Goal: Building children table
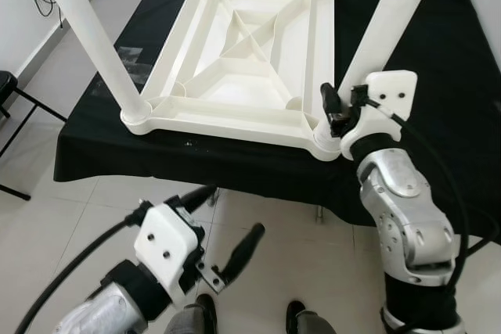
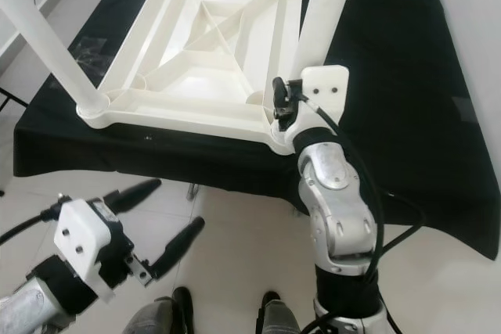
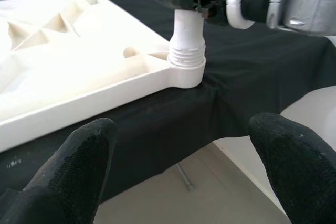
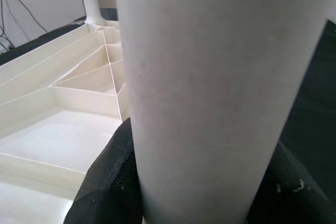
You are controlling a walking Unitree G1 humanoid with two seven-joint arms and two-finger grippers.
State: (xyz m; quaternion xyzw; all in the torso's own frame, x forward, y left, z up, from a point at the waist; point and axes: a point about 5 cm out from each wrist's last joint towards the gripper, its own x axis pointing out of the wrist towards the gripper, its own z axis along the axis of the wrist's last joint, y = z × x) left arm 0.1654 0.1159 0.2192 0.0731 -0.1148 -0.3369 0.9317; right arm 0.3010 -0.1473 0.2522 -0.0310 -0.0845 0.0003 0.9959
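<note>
An upturned white plastic tabletop [image 1: 243,60] lies ribbed side up on a low surface draped in black cloth [image 1: 438,107], its near edge close to the cloth's front drop, above a pale tiled floor [image 1: 313,263]. Assembly looks well advanced: white legs rise from both near corners, the near-left leg [image 1: 90,33] seated in its socket and the near-right leg [image 1: 383,25] standing in the near-right corner socket [image 3: 186,69]. Leg bases also show at the two far corners, though cropping hides how fully they are seated. What seems left is the tightening of the near-right leg, since the left wrist view shows screw threads exposed just above its socket collar.

The right gripper [image 1: 338,109] is clamped around that leg low down, just above the threads; the right wrist view has the leg pressed between its two black fingers [image 4: 107,182], one on each side, touching the plastic. The left gripper [image 1: 227,228] is held out in front of the table's edge, over the floor and well apart from the tabletop, its fingers [image 3: 73,166] spread wide with nothing between them, pointed toward the corner where the right gripper works. The next move, on this evidence, calls for turning the gripped leg until the threads vanish.
</note>
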